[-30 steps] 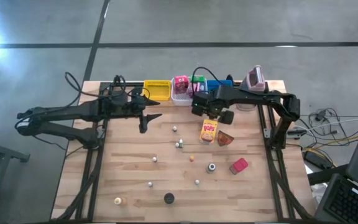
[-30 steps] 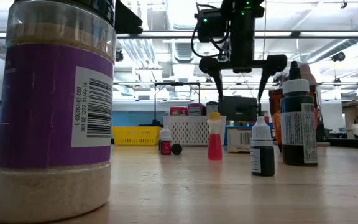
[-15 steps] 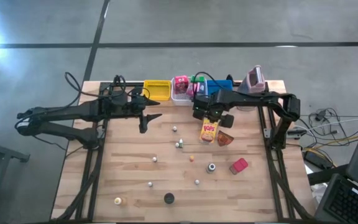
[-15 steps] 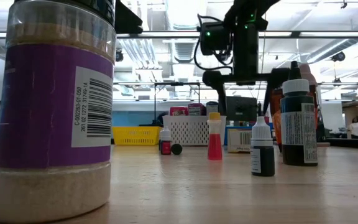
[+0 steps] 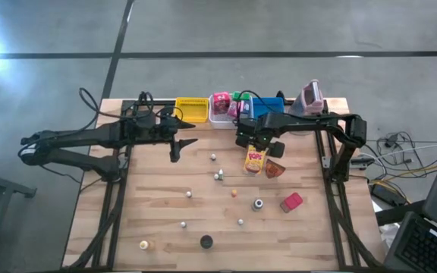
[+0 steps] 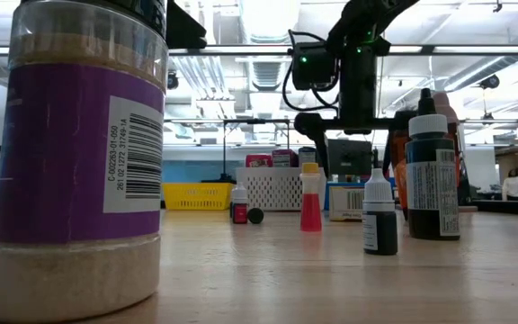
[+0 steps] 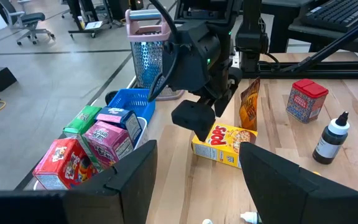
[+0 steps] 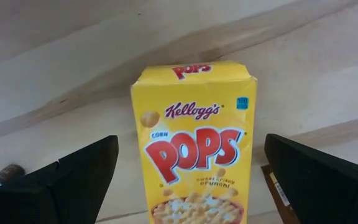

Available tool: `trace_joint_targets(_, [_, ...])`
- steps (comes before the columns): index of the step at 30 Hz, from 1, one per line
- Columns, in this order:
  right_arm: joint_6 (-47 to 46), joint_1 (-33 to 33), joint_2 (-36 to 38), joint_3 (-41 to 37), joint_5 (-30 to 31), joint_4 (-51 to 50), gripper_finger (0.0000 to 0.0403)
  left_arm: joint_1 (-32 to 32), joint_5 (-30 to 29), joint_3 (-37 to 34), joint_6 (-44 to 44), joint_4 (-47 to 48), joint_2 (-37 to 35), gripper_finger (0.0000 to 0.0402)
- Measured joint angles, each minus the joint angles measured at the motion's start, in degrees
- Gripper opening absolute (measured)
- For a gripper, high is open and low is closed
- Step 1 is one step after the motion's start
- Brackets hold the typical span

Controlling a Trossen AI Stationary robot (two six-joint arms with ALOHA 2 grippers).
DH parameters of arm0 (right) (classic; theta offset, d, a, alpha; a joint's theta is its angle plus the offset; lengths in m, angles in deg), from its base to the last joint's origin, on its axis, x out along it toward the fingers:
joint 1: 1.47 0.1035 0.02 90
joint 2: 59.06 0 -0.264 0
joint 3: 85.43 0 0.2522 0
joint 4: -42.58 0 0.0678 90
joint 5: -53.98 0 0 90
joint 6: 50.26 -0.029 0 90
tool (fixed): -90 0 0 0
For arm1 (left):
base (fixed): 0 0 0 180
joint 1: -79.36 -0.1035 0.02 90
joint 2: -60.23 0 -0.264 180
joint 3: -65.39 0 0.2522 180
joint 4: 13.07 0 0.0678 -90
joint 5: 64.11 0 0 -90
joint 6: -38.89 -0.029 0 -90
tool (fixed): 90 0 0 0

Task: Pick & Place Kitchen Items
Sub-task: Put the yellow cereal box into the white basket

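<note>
- 2 arms show in the high view: the right pincer (image 5: 258,144) hangs over the top end of the Pops box (image 5: 255,160), which lies flat on the surface (image 5: 158,220) just in front of the blue bin (image 5: 220,119); the left pincer (image 5: 176,145) waits well apart, near the yellow bin (image 5: 192,110).
- 1 arm shows in the low view, coming down behind the red bottle (image 6: 310,199); the box's end shows there, behind the small bottles.
- 2 dark fingers (image 7: 132,186) of the left pincer stand apart with nothing between them in the left wrist view; beyond them the right pincer (image 7: 194,115) sits right above the box (image 7: 219,144), beside a brown packet (image 7: 249,104).
- 2 fingers (image 8: 67,180) frame the box (image 8: 194,137) in the right wrist view, spread wider than it and not touching.
- The box looks light, thin cardboard, easily crushed; I would take it across its 2 long edges, near the middle, with a gentle squeeze.
</note>
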Motion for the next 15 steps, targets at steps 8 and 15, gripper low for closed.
trace_joint_targets(8, [0.7, -0.9, 0.0, -4.5, 0.1, 6.4, 0.0400, 0.0, 0.0, 0.0, 0.0, 0.0, 0.0, 0.0234])
trace_joint_targets(15, [2.7, -2.4, 0.0, -6.9, -0.2, 10.4, 0.0400, 0.0, 0.0, 0.0, 0.0, 0.0, 0.0, 0.0234])
